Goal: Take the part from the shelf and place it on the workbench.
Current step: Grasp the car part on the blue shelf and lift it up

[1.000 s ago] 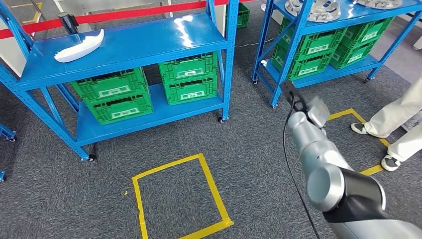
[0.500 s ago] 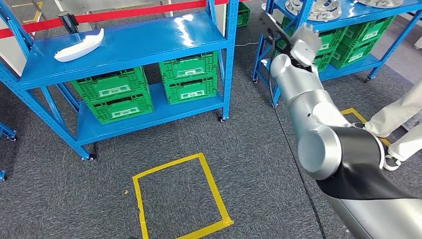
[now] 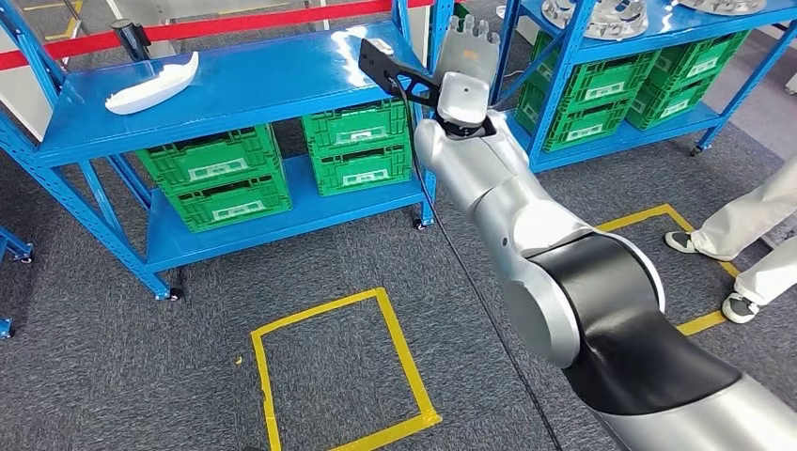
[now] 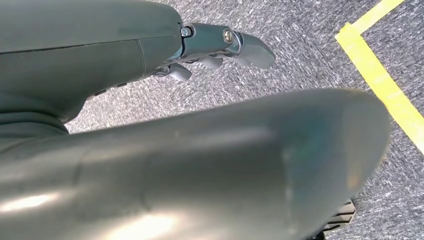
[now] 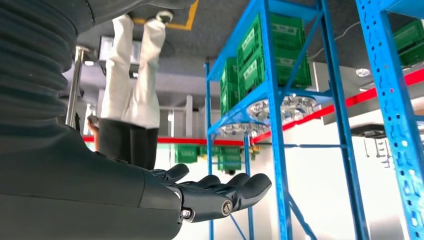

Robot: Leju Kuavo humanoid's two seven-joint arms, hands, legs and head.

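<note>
Head view has the right hand (image 3: pixel 467 42) raised at top centre, fingers apart and holding nothing, while the white part (image 3: pixel 150 86) lies upper left on the blue shelf (image 3: pixel 282 80), well apart. Right wrist view adds a person (image 5: pixel 132 100) beyond the fingers (image 5: pixel 225 187). Left hand (image 4: pixel 220 47) hangs over carpet, fingers spread, empty

My right arm (image 3: pixel 526 225): brushed silver metal, satin sheen, with a glossy black shell section at the elbow. Right hand (image 5: pixel 220 192): dark grey, smooth semi-gloss plastic look, behind a matt ribbed cover (image 5: pixel 30 75). Shelf (image 3: pixel 235 85): blue painted metal, glossy, glare on the deck. White part (image 3: pixel 150 86): smooth, matt plastic look. Crates (image 3: pixel 211 178): green moulded plastic. Floor (image 3: pixel 141 376): rough grey carpet, yellow tape (image 3: pixel 395 352) slightly shiny.
</note>
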